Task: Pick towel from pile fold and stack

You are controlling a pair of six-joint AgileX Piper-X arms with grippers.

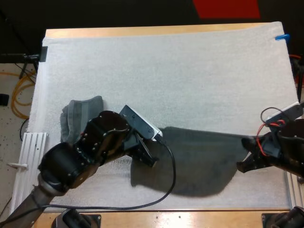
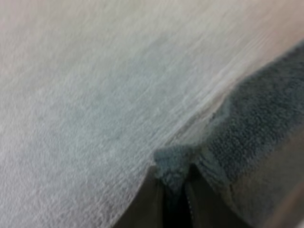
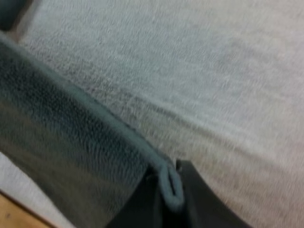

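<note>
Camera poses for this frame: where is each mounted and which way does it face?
High: behind both arms, facing forward and down over the mat; shows both arms, left gripper and right gripper holding the spread towel, folded towel by the left arm.
Left wrist: on the left arm, facing along its fingers, shut on the towel's corner.
Right wrist: on the right arm, facing along its fingers, shut on the towel's edge.
Shared: all three see the spread towel and mat.

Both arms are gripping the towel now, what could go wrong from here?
The left gripper has only a small tuft at the corner of the towel between its jaws; it might slip out under tension. The folded towel lies close beside the left arm, which could snag or drag it while folding.
</note>
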